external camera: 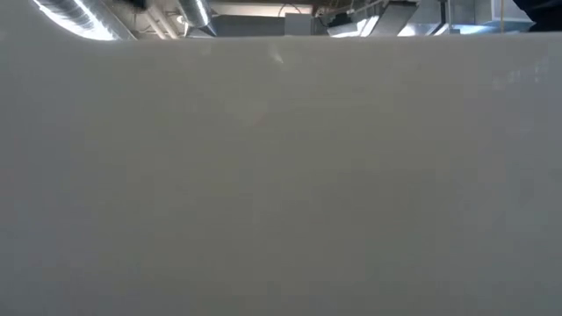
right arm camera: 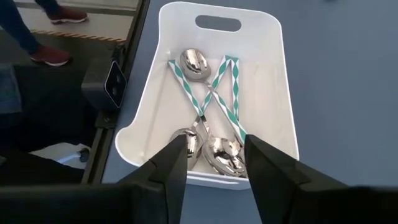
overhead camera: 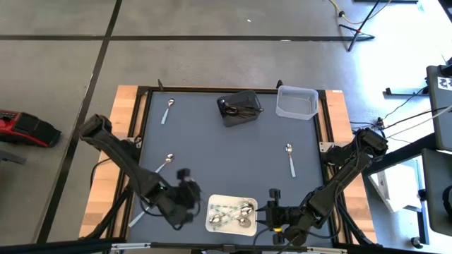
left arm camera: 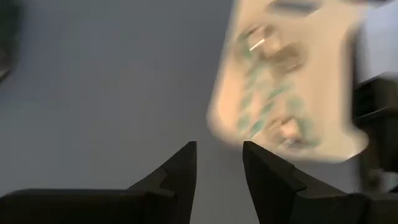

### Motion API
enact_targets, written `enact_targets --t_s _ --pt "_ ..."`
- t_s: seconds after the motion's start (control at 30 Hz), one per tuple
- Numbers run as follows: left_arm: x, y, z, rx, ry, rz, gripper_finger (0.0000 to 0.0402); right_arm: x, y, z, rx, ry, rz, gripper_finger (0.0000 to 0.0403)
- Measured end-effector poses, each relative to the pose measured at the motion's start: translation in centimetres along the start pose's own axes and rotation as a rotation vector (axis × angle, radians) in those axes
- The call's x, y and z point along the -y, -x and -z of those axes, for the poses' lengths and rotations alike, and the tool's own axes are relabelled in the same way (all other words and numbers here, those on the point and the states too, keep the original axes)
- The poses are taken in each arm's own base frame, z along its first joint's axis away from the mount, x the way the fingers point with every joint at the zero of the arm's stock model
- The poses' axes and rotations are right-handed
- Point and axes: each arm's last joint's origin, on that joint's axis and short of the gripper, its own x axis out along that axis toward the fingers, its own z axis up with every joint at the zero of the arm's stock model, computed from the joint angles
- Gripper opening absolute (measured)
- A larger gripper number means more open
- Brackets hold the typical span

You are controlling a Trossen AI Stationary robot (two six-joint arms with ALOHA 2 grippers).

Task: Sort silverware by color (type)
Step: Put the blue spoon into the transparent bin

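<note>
A white tray (overhead camera: 213,224) near the table's front edge holds several silver spoons with green-striped handles (right arm camera: 205,99). Three silver spoons lie flat on the dark mat: one at the far left (overhead camera: 167,111), one at mid left (overhead camera: 164,163), one at mid right (overhead camera: 290,159); the handle of another utensil shows at the near left. My left gripper (left arm camera: 217,146) is open just left of the tray, above the mat, with nothing between its fingers. My right gripper (right arm camera: 214,140) is open at the tray's right end, above it, also holding nothing.
A dark bin (overhead camera: 239,107) with dark utensils and a clear bin (overhead camera: 296,102) stand at the far edge. Wooden table borders (overhead camera: 123,106) flank the mat. A person's shoes (right arm camera: 50,56) show beyond the table. A white surface (external camera: 281,175) fills the low view.
</note>
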Motion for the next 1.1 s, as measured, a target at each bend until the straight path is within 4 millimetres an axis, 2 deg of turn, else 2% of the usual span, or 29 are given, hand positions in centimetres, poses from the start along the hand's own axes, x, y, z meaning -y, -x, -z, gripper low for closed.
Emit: enact_targets --t_s 0.13,0.27,0.4,0.53,0.63,0.8,1.0,1.1 --pt "-1.6 1.0 1.6 -0.114 0.070 -0.152 0.0125 0.0 0.0 0.0 -0.001 0.017 0.000 0.0147" --pt "-3.2 1.2 3.0 -0.211 0.155 -0.316 0.0125 0.0 0.0 0.0 -0.003 0.019 0.002 0.0147" --pt "-4.8 0.1 4.7 -0.358 0.215 -0.411 0.0125 0.0 0.0 0.0 -0.004 0.027 0.003 0.0147" --pt "-6.9 -1.8 6.4 -0.534 0.284 -0.472 0.0125 0.0 0.0 0.1 -0.006 0.048 0.004 0.0147" --pt "-8.7 -3.3 7.5 -0.659 0.328 -0.489 0.0125 0.0 0.0 0.1 -0.006 0.049 0.004 0.0147" --pt "-11.6 -5.0 9.2 -0.767 0.389 -0.456 0.0125 0.0 0.0 0.1 -0.007 0.050 0.004 0.0147" --pt "-14.4 -4.9 10.9 -0.770 0.490 -0.407 0.0124 0.0 0.0 0.1 -0.011 0.049 -0.002 0.0147" --pt "-15.1 -4.6 11.8 -0.758 0.535 -0.395 0.0124 0.0 0.0 0.1 -0.011 0.049 -0.003 0.0147"
